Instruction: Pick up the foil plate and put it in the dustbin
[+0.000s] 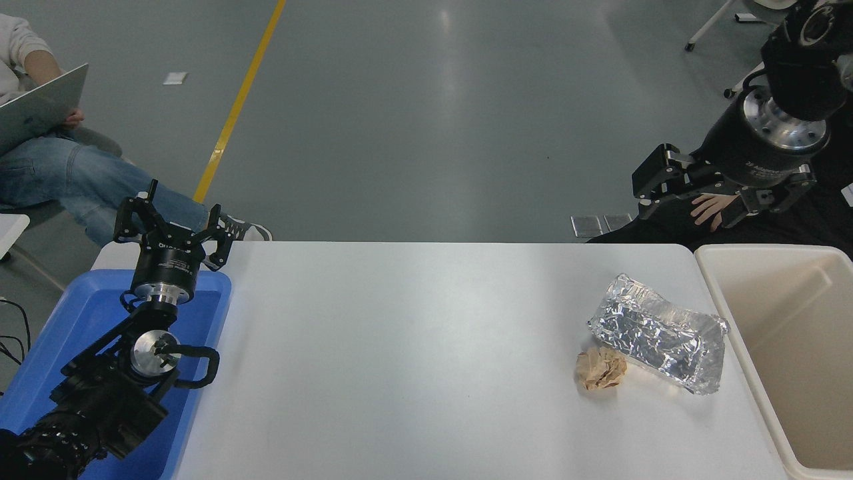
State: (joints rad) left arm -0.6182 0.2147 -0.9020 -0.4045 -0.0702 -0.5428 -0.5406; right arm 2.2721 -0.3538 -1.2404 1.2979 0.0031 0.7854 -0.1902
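Note:
The foil plate (656, 333), a crinkled silver tray, lies on the white table (400, 347) at the right, its right end close to the dustbin. The dustbin (800, 333), a large cream bin, stands against the table's right edge, and no contents show in the part I can see. My right gripper (693, 207) hangs open and empty high beyond the table's far right corner, well above and behind the plate. My left gripper (170, 223) is parked open over the blue tray at the lower left.
A small crumpled tan paper ball (601, 368) touches the plate's near left side. A blue tray (73, 320) sits at the table's left end. A person with a laptop (40, 107) sits at the far left. A person's hand (706, 205) shows behind my right gripper.

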